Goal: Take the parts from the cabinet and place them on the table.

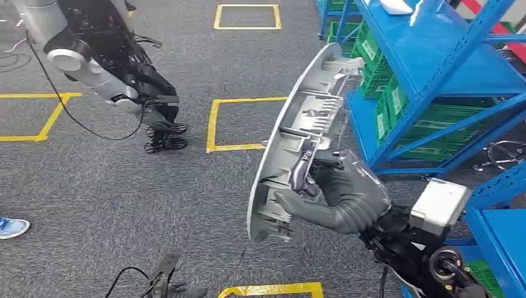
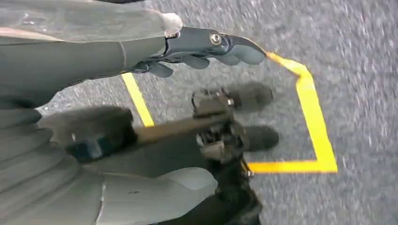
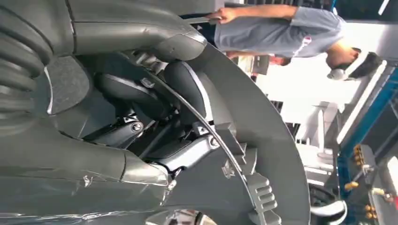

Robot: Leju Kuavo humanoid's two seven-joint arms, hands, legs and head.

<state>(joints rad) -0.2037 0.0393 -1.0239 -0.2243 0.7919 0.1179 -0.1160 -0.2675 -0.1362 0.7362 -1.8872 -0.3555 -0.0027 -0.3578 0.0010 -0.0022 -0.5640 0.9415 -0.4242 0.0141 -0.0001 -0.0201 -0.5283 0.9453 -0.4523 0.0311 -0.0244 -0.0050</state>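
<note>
A large grey curved plastic part (image 1: 291, 136) with ribs and clips on its inner side stands on end in mid-air, just left of the blue rack. My right hand (image 1: 329, 189) grips it from the inside near its lower half. In the right wrist view the dark fingers (image 3: 185, 89) wrap over the part's rim (image 3: 267, 140). My left arm hangs at the bottom centre of the head view, its left hand (image 1: 160, 115) low over the carpet. In the left wrist view that left hand (image 2: 206, 47) holds nothing, fingers stretched away from the thumb.
A blue shelving rack (image 1: 434, 56) with green crates (image 1: 372, 49) stands to the right, and another blue shelf (image 1: 502, 230) sits at the lower right. Yellow tape squares (image 1: 214, 124) mark the grey carpet. A person's blue shoe (image 1: 12, 226) is at the left edge; a person (image 3: 281, 33) stands beyond the part.
</note>
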